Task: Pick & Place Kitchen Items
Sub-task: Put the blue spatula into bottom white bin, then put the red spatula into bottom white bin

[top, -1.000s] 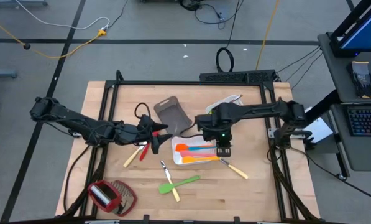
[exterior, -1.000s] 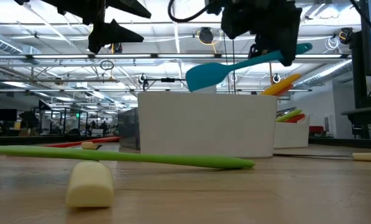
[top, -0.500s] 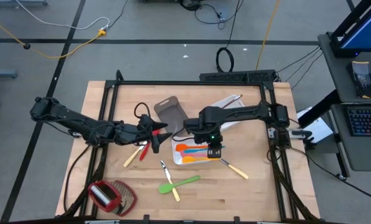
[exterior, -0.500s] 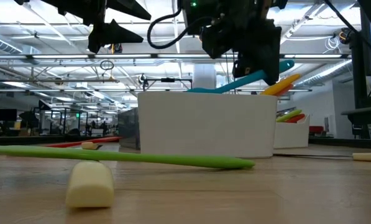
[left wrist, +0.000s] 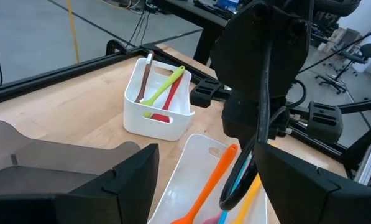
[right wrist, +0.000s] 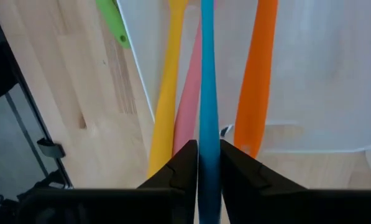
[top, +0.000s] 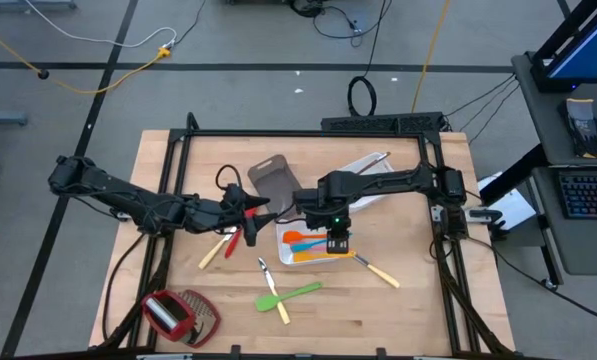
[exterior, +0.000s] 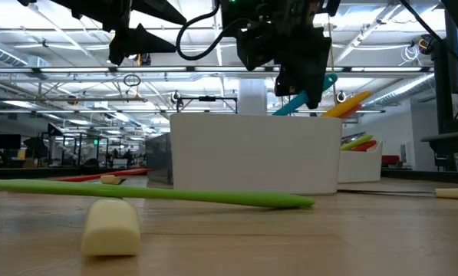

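Since a second ago the right gripper point(top: 335, 243) has slid toward nine o'clock over the near white tray point(top: 288, 258) and dipped, so the blue spatula point(right wrist: 208, 93) it carries now slopes down into the tray instead of hanging level above it. Its fingers sit close on either side of the blue handle; whether they still pinch it or have just let go, I cannot tell. The left gripper point(top: 261, 208) hangs wide apart and empty just at nine o'clock of that tray, beside the grey-brown tray point(top: 275, 183).

By my reckoning the job is roughly half done. An orange spatula point(right wrist: 256, 74), a yellow one point(right wrist: 165, 93) and a pink one point(right wrist: 188, 106) already lie side by side in the near tray, and the far white tray point(left wrist: 132, 102) holds green, red and brown pieces. Still loose on the table: a green spatula point(top: 296, 294) toward six o'clock, pale-handled knives point(top: 378, 271), and a red utensil point(top: 232, 241) near the left gripper.

The spatulas look like smooth, matte, slightly rubbery silicone, long and flat. Both white trays are thin, glossy plastic with rounded corners. The table point(top: 418, 310) is pale wood with visible grain.
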`<action>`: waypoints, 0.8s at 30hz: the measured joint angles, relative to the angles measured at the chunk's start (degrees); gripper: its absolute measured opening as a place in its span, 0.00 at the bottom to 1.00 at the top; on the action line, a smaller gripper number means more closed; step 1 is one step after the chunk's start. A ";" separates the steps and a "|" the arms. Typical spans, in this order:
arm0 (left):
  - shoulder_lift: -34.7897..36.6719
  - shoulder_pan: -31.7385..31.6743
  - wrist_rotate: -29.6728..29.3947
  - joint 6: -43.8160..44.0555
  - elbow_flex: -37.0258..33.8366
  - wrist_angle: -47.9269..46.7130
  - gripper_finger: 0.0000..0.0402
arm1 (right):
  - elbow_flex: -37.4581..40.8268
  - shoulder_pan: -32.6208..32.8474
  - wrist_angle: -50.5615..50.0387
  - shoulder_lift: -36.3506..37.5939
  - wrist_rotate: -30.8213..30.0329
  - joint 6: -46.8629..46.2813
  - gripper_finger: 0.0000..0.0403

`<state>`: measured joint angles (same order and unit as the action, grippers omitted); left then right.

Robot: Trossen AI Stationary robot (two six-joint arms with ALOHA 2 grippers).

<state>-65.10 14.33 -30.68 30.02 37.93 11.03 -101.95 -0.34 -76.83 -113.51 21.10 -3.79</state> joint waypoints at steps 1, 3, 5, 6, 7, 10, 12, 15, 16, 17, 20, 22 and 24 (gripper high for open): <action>0.00 0.00 0.00 0.01 0.00 0.00 0.67 | 0.02 0.00 0.26 0.00 0.08 0.00 0.15; 0.00 0.00 0.00 0.00 0.00 0.00 0.67 | 0.02 0.00 0.20 0.00 0.16 0.00 0.18; 0.00 -0.04 0.02 0.00 0.00 -0.01 0.67 | 0.02 0.00 -0.09 0.00 0.17 0.00 0.21; 0.00 -0.04 0.02 -0.06 0.00 -0.02 0.67 | 0.02 0.02 -0.12 0.00 0.17 0.00 0.23; 0.00 -0.04 0.02 -0.23 0.00 -0.02 0.68 | 0.02 0.07 -0.12 0.00 0.17 0.00 0.25; 0.00 -0.04 0.04 -0.48 0.00 -0.04 0.67 | 0.02 0.17 -0.21 0.00 0.15 0.00 0.31; 0.00 -0.04 0.04 -0.48 0.00 -0.04 0.67 | 0.01 0.17 -0.85 0.00 0.13 0.01 0.35; 0.00 -0.04 0.07 -0.48 0.00 -0.07 0.67 | 0.02 0.08 -3.72 0.38 0.05 0.10 0.39; 0.00 -0.04 0.09 -0.48 0.00 -0.19 0.67 | 0.02 0.02 -4.88 0.58 0.04 0.12 0.40; 0.00 -0.04 0.11 -0.46 0.00 -0.43 0.67 | 0.02 -0.07 -5.98 0.73 0.03 0.04 0.41; -0.02 -0.04 0.17 -0.48 0.00 -0.90 0.67 | 0.05 -0.20 -8.92 1.30 -0.12 -0.01 0.41; -0.02 -0.04 0.17 -0.48 0.00 -1.08 0.67 | 0.11 -0.22 -9.63 2.17 -0.24 -0.11 0.40; -0.02 -0.04 0.17 -0.76 0.00 -1.50 0.67 | 0.02 -0.22 -9.91 3.28 -0.24 -0.46 0.39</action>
<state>-65.12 14.28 -30.50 29.26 37.93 9.53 -101.93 -0.56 -86.74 -110.24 20.87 -4.25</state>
